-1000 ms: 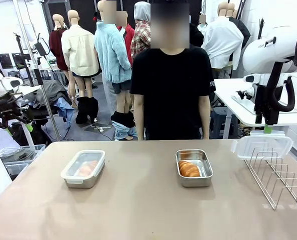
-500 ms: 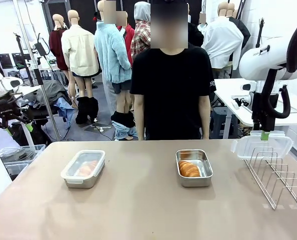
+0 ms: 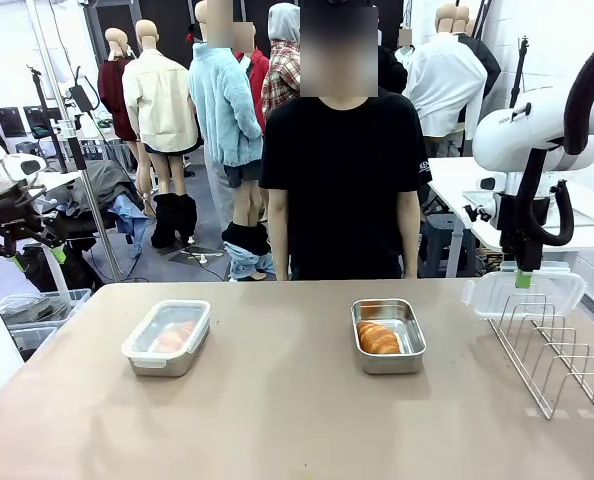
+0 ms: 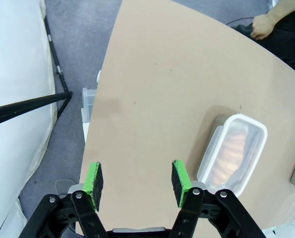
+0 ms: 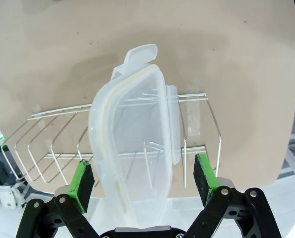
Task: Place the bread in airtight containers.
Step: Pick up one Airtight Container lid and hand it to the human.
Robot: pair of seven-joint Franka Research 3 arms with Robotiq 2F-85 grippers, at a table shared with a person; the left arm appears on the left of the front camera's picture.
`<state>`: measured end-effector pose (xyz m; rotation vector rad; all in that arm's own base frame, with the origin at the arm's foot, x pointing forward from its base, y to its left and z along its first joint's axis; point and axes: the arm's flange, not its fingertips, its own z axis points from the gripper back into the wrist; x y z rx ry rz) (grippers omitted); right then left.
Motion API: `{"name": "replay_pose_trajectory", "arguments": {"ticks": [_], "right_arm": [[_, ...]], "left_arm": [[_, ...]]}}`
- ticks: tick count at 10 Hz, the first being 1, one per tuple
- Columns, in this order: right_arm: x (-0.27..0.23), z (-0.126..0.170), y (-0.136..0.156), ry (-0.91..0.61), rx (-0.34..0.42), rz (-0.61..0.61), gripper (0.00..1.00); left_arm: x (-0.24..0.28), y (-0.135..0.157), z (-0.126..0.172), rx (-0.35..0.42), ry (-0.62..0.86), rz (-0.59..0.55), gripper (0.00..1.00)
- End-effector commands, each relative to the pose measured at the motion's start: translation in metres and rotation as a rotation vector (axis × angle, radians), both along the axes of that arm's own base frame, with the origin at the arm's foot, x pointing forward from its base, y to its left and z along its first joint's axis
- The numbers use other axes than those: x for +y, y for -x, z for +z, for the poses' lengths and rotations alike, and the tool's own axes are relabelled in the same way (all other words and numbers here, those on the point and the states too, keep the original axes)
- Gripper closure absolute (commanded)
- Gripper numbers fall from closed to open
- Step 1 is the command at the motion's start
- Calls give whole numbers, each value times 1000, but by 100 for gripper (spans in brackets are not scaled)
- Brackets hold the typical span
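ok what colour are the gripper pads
Green, on black fingers; clearest in the left wrist view, on the left gripper.

A: Where is free room seen on the surface [image 3: 277, 420]?

B: A wide bare stretch is seen along the near edge and between the lidded container [image 3: 167, 337] and the open container [image 3: 388, 335].

A: And what is blocked?

B: The right edge is taken up by the wire rack [image 3: 557, 350], with a clear lid [image 5: 135, 144] propped in it.

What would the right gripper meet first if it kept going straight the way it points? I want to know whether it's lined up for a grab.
Most likely the clear lid propped in the wire rack; it lies between the open right gripper fingers, though depth is unclear.
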<state>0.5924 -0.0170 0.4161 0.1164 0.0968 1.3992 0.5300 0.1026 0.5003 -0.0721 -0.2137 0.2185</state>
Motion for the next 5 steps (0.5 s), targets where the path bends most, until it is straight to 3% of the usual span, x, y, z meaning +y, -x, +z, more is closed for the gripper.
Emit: {"name": "replay_pose_trajectory", "arguments": {"ticks": [1,5], "right_arm": [[2,-5,-9,24,-19,-11,0],[2,-1,-8,20,-33,-21,78]], "left_arm": [[0,1,2,-2,-17,11,28],[0,1,2,-2,-17,11,28]]}}
